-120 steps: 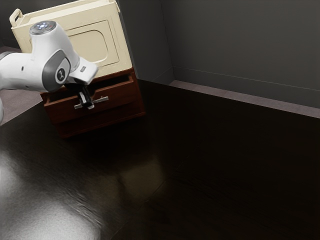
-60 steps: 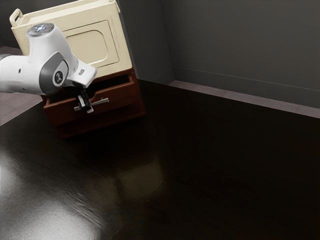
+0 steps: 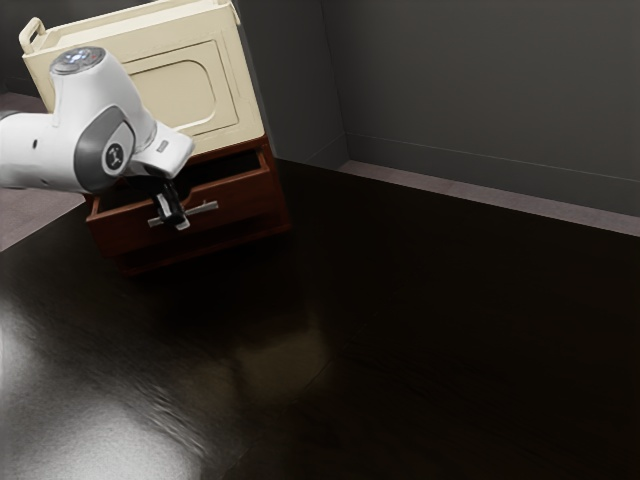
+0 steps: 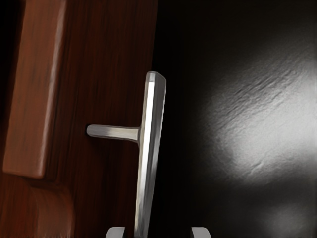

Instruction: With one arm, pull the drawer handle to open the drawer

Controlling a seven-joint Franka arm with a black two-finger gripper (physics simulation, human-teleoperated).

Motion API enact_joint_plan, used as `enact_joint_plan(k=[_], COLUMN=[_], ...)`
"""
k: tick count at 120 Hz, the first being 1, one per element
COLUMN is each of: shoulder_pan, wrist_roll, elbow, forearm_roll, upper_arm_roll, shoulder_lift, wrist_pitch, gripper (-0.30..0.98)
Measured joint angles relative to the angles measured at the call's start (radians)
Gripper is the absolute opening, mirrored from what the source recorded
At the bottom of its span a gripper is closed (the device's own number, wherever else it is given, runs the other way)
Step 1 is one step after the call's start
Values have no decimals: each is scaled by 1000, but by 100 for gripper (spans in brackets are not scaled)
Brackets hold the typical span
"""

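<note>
The gripper (image 3: 176,222) is at the drawer handle (image 3: 203,208), around its middle part in the exterior view. The drawer (image 3: 242,195) stands partly out of the reddish-brown cabinet, its dark inside visible behind the front. In the wrist view the silver handle bar (image 4: 151,119), with one post to the drawer front (image 4: 106,74), runs down between the spread fingertips of the gripper (image 4: 158,233), nearer to one of them. My gripper is open; whether one finger touches the bar is hidden.
A cream box (image 3: 180,90) with a side handle stands on the cabinet (image 3: 262,229). The glossy black table (image 3: 400,330) extends in front and toward the exterior view's right. Behind are grey walls (image 3: 480,90).
The drawer has slid a little farther out of the cabinet, its handle now slightly lower in the exterior view. My hand has moved outward with it, staying at the handle.
</note>
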Motion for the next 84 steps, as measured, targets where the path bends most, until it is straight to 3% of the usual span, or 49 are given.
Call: enact_joint_plan(k=[84], shoulder_pan=[0], wrist_roll=[-1], elbow=[-97], forearm_roll=[-8], upper_arm_roll=[-12], shoulder_lift=[-83], wrist_pitch=[0], gripper=[8])
